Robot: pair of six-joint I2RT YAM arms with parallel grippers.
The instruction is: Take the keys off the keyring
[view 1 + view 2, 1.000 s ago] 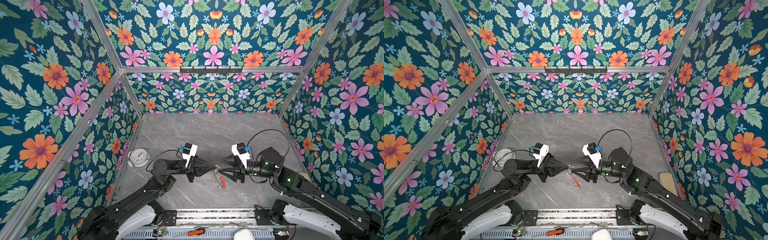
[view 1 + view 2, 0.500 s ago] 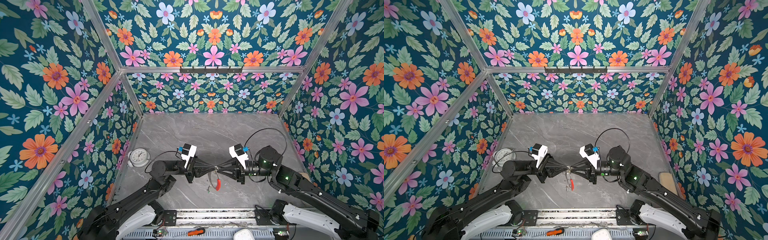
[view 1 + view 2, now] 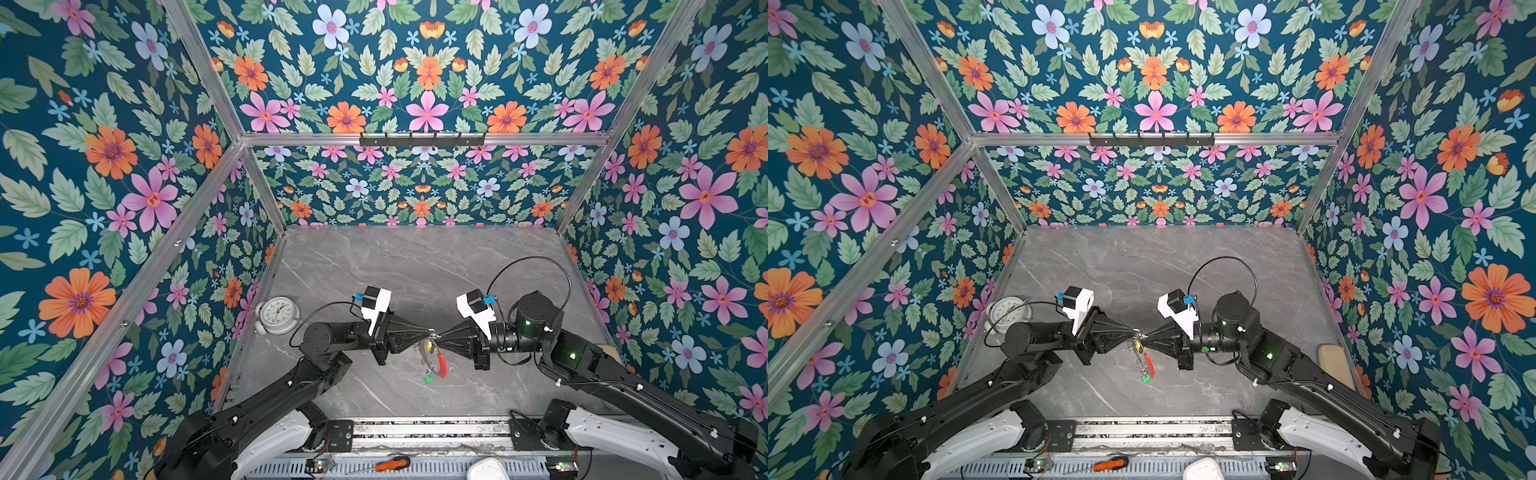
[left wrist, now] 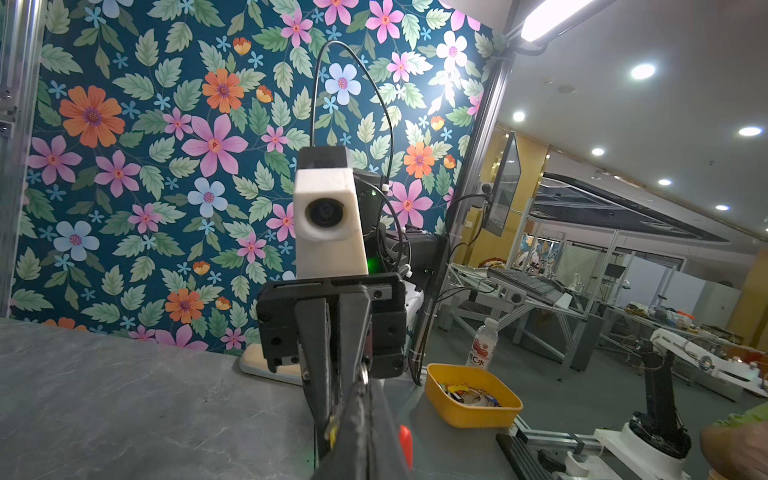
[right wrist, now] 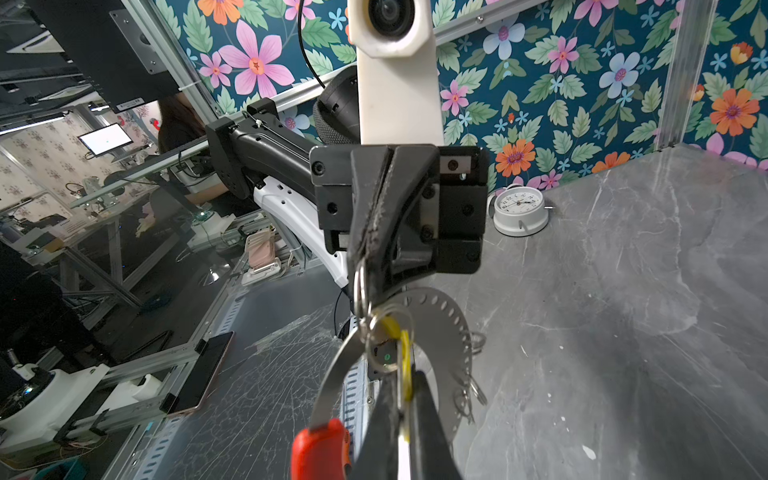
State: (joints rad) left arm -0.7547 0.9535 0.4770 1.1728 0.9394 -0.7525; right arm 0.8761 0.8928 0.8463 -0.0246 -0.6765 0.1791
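hanging over the grey table point(image 3: 374, 270) near its 6 o'clock edge, the keyring point(image 3: 424, 354) dangles with its red section point(image 3: 443, 365) and a green tag point(image 3: 428, 378) toward 6 o'clock. the left gripper point(image 3: 428, 332), reaching in from 9 o'clock, is clamped on one of the small wire rings point(image 5: 361, 286); the right gripper point(image 3: 439, 335), from 3 o'clock, pinches the yellow tag point(image 5: 402, 338). an alarm clock point(image 3: 277, 314) sits at 10 o'clock

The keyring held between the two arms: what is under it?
Only bare grey table shows under the keyring; the green tag hangs lowest. The patch straight below is in view.
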